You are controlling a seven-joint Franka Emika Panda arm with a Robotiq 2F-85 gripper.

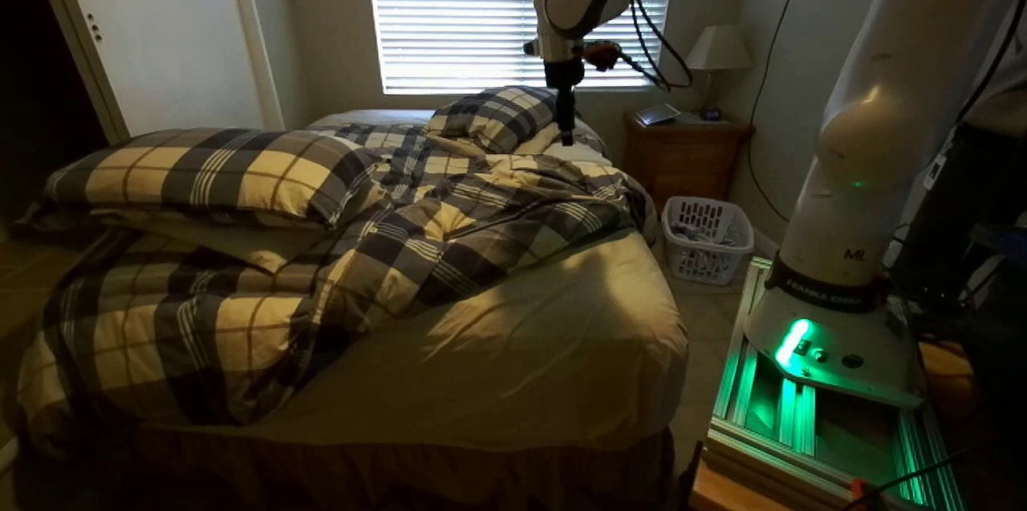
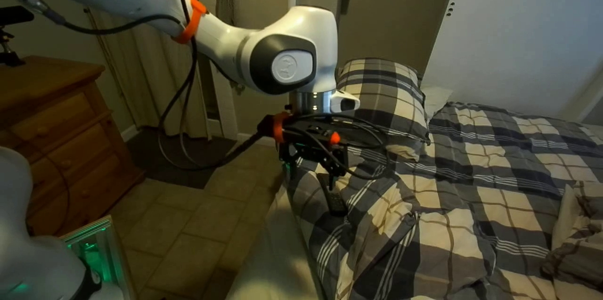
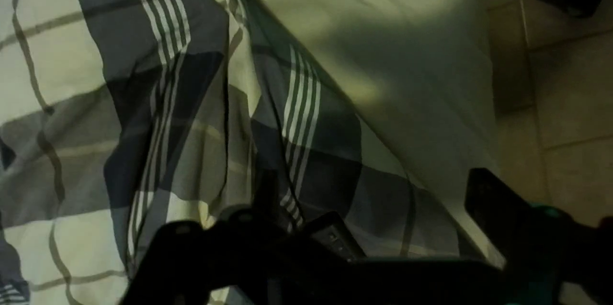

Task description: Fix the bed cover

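The bed cover is a large plaid comforter, bunched and creased across the bed in both exterior views. Its edge runs diagonally over the tan sheet, leaving the near corner of the sheet bare. In the wrist view the cover fills the left and middle, with the sheet at the right. My gripper is open and empty above the cover's edge in both exterior views. Its fingers stand wide apart in the wrist view. I cannot tell its exact height over the cover.
A black remote lies on the cover below the gripper; it shows partly in the wrist view. Plaid pillows lie on the bed. A white laundry basket and a nightstand stand beyond the bed. A dresser stands behind.
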